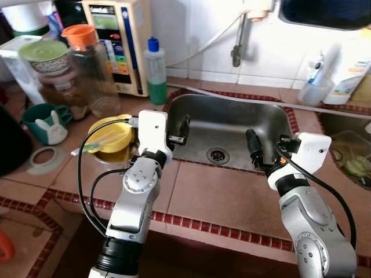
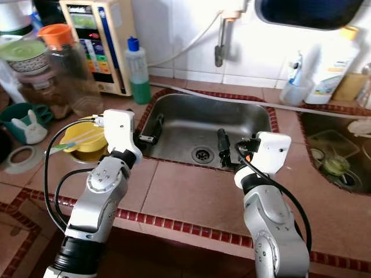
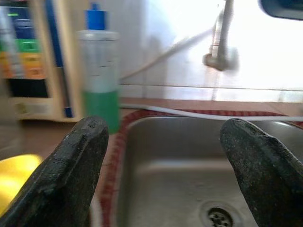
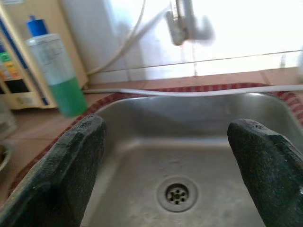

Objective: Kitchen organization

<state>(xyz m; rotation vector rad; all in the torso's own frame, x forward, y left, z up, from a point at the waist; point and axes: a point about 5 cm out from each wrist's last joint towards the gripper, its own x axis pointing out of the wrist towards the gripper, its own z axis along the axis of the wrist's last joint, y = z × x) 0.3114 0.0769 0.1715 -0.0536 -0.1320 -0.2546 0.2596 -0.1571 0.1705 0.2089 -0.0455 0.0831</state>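
A steel sink (image 1: 191, 110) is set into the brown tiled counter, with its drain (image 1: 217, 155) in the middle. My left gripper (image 1: 181, 131) hovers open over the sink's left rim, holding nothing. Over the sink's front right part my right gripper (image 1: 255, 152) also stands open and empty. In the left wrist view the fingers (image 3: 71, 175) frame the basin and a bottle of green liquid (image 3: 100, 80). That bottle (image 4: 56, 75) and the drain (image 4: 177, 194) also lie ahead in the right wrist view.
Left of the sink sit a yellow bowl with a lid (image 1: 110, 139), a glass jar with an orange cap (image 1: 87, 63), a teal cup (image 1: 46, 121) and a beige water unit (image 1: 119, 40). A tap (image 1: 237, 52) hangs above. Bottles (image 1: 348, 75) and a second basin (image 1: 348, 156) stand right.
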